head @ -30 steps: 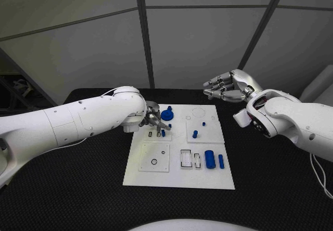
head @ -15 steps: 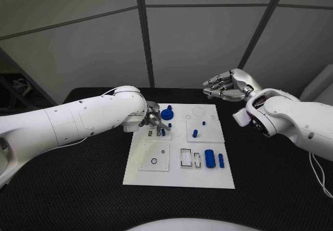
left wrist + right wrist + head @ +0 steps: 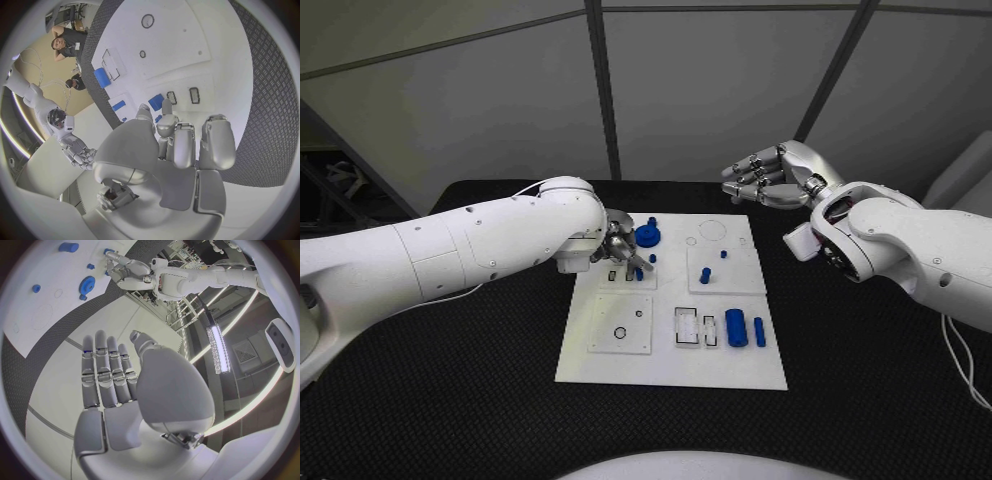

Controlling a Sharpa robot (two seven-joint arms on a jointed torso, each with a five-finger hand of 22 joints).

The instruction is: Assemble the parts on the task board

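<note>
**Desk:** While you have the head camera up, where is the left hand?

**Operator:** I see it low over the far-left inset of the task board, the white plate lying in the middle of the black table. The blue gear sits just beside it, toward the board's centre.

**Desk:** Are its fingers on anything?

**Operator:** From the left wrist camera I see that hand with its fingers curled down and close together, tips above the board. A small blue part shows right at the fingertips. I cannot tell whether it is pinched or only lies below them.

**Desk:** And the right hand?

**Operator:** It is raised past the board's far-right corner, well apart from the parts. On its own wrist camera I see the right hand with fingers straight and lying side by side, thumb standing off from them, holding nothing. That camera also catches the gear on the board.

**Desk:** What about the other parts?

**Operator:** A blue peg stands on the far-right inset. Nearer me, at the right edge, I have a thick blue cylinder with a slim blue bar just beside it, both lying flat.
</note>
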